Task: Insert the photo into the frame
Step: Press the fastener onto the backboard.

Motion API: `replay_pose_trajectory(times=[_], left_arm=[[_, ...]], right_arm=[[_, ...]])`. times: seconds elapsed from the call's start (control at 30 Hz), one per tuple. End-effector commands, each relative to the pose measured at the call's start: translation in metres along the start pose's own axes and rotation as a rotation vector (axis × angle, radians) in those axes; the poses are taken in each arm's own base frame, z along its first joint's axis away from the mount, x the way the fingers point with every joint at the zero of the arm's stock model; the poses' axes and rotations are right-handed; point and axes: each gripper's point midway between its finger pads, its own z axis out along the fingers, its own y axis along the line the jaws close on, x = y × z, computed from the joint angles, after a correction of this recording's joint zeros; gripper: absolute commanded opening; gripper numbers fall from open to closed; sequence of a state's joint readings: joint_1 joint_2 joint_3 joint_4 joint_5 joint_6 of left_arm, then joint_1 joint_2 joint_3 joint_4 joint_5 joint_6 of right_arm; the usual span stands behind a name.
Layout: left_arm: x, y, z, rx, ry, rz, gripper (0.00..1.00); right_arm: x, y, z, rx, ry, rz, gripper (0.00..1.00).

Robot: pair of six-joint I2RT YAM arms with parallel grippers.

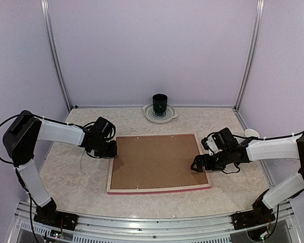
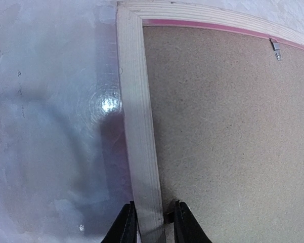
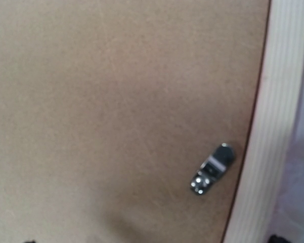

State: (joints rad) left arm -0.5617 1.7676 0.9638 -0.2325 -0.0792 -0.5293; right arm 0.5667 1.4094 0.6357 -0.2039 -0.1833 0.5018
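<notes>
Left gripper (image 2: 155, 212) straddles one rail of the frame (image 2: 134, 101).

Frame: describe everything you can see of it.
The frame lies flat on the table, back up: pale wood rails, pink front edge showing, brown backing board inside under small metal clips. The left gripper straddles its left rail; the open right gripper is over its right side.

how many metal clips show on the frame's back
5: two by the frame's far rail, two by its near rail, and the right clip beside the right rail. More may be hidden or too small to tell.
</notes>
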Motion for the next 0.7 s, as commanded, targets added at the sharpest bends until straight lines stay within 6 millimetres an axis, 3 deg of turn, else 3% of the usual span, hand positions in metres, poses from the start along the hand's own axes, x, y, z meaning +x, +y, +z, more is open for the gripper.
replay_pose_trajectory(times=[0.0, 0.07, 0.27, 0.47, 0.67], left_arm=[[0.009, -0.001, 0.002, 0.007, 0.023, 0.018, 0.25], [0.006, -0.002, 0.001, 0.011, 0.019, 0.02, 0.25], [-0.01, -0.01, -0.007, 0.032, -0.019, 0.02, 0.4], [-0.038, -0.021, -0.035, 0.077, -0.108, 0.005, 0.43], [-0.039, -0.021, -0.046, 0.092, -0.133, 0.0, 0.52]], right_arm=[[-0.007, 0.001, -0.003, -0.003, -0.014, -0.003, 0.99], [-0.007, 0.002, -0.003, -0.005, -0.013, -0.004, 0.99], [-0.008, 0.002, -0.003, -0.001, -0.013, -0.007, 0.99], [-0.007, -0.001, -0.003, 0.009, -0.012, -0.008, 0.99], [-0.007, -0.002, -0.003, 0.02, -0.008, -0.019, 0.99]])
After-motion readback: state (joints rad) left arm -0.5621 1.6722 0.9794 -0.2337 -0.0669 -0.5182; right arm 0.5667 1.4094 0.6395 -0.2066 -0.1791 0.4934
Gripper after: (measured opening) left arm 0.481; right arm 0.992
